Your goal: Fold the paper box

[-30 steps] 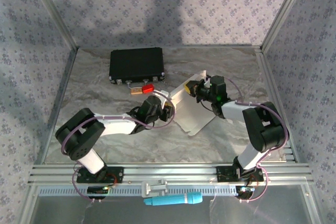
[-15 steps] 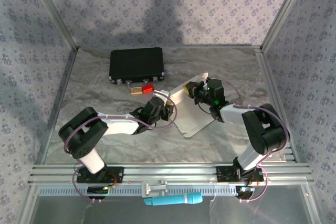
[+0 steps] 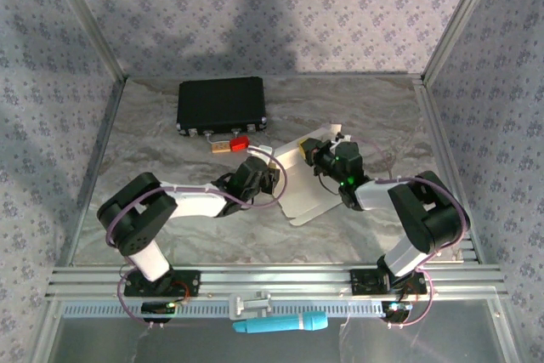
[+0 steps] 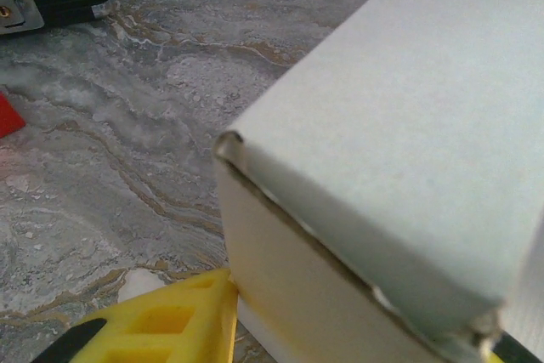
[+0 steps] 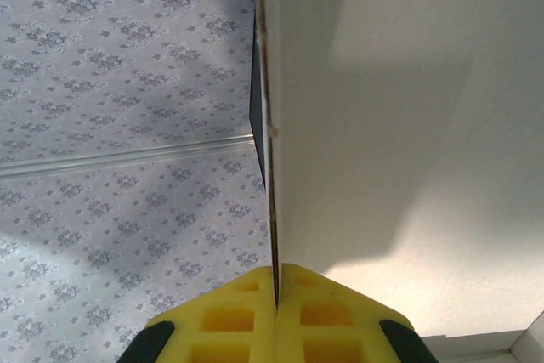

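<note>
Box lies tilted on counter right of case, right end effector pinching it, left end effector straddling its corner, grip unclear; uneven pulling could buckle or drop it.

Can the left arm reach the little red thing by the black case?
Probably yes: the red thing lies just beyond the left pincer, bare table between, but its fingers straddle the paper box.
</note>
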You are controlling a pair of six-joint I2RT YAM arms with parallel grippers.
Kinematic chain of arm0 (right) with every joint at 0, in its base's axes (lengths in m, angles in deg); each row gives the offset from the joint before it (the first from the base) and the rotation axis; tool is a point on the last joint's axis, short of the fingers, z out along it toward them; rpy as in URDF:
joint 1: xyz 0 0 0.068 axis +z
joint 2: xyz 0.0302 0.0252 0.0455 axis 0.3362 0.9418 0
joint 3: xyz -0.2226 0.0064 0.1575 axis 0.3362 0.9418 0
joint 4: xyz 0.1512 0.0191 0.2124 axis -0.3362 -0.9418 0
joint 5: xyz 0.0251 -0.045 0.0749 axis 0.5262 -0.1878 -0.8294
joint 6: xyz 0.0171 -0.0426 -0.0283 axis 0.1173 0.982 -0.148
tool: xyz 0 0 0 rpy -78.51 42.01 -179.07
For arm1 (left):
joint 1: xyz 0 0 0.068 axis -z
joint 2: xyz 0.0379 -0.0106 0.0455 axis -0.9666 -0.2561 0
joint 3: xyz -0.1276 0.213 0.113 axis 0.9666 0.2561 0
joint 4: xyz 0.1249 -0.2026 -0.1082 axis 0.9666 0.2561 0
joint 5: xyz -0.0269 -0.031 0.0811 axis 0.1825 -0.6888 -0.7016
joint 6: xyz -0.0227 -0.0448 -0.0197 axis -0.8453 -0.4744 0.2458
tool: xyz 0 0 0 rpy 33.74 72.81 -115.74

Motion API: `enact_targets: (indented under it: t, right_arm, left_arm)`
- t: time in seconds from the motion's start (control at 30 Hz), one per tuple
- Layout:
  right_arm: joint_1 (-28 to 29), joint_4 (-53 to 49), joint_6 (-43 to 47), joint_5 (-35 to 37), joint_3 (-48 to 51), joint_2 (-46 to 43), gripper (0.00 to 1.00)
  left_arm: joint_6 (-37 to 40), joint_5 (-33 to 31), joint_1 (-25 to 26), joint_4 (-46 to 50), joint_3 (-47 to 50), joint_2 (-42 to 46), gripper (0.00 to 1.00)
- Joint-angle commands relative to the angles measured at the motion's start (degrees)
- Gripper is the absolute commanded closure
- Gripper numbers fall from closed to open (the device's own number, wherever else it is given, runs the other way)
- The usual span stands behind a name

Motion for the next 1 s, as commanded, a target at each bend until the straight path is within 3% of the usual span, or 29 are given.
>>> enact_targets:
  t: [0.0, 0.27, 0.6, 0.77, 0.9, 0.97]
  right_arm:
    - [1.9, -5.0, 0.1, -0.9, 1.7, 1.5, 1.0]
    - [3.4, -5.1, -2.2, 1.1, 1.1, 1.8, 1.0]
    - [6.0, -10.3, -3.7, 6.4, -0.3, -1.0, 1.0]
    - [5.8, -16.9, -2.3, 8.2, -1.2, -5.0, 0.98]
    - [3.8, -32.0, 0.9, 7.9, -4.2, -12.3, 0.6]
    - [1.9, -44.5, 3.5, 7.3, -7.5, -16.9, 0.44]
  left_arm:
    - [-1.0, -2.5, 0.1, 0.2, -2.4, -1.6, 0.69]
    - [-1.9, -5.9, 1.0, 3.0, -4.7, -2.2, 0.84]
    - [-6.9, -17.6, 4.2, 17.3, -12.5, -5.1, 1.0]
    - [-9.1, -20.7, 4.3, 21.7, -13.9, -4.5, 1.0]
    - [-9.3, -21.2, 4.1, 26.1, -15.5, -2.7, 1.0]
    - [-9.9, -19.9, 3.4, 29.7, -16.7, -1.1, 1.0]
